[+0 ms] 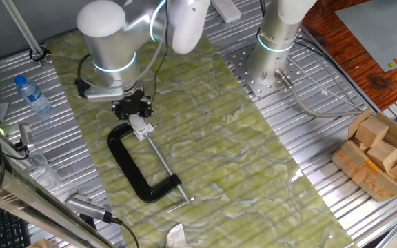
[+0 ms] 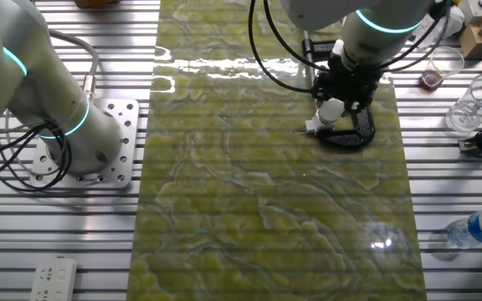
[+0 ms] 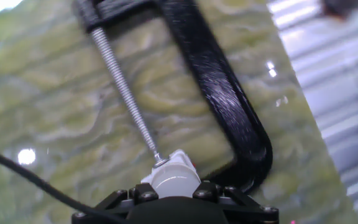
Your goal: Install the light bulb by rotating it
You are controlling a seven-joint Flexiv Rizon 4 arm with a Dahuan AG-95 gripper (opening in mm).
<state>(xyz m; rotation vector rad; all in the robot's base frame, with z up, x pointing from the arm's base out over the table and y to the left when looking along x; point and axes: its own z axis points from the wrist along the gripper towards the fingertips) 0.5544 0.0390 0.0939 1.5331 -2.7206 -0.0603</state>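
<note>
The light bulb (image 3: 174, 179), small and matte white, sits at the bottom of the hand view between the two black fingers (image 3: 132, 194), against the tip of the clamp's threaded screw (image 3: 124, 93). My gripper (image 3: 174, 190) is shut on the light bulb. The black C-clamp (image 1: 126, 162) lies flat on the green marbled mat. My gripper (image 1: 136, 117) stands over the clamp's far end, with the bulb (image 1: 138, 126) just below it. From the other side, the bulb (image 2: 330, 109) shows white beneath the gripper (image 2: 335, 102), beside the clamp (image 2: 354, 135). The bulb's neck is hidden.
A water bottle (image 1: 32, 93) lies left of the mat. A cardboard box of wooden blocks (image 1: 381, 155) stands at the right. A second arm's base (image 1: 274, 48) is bolted behind the mat. A clear cup (image 2: 475, 109) and a power strip (image 2: 53, 276) rest on the metal table.
</note>
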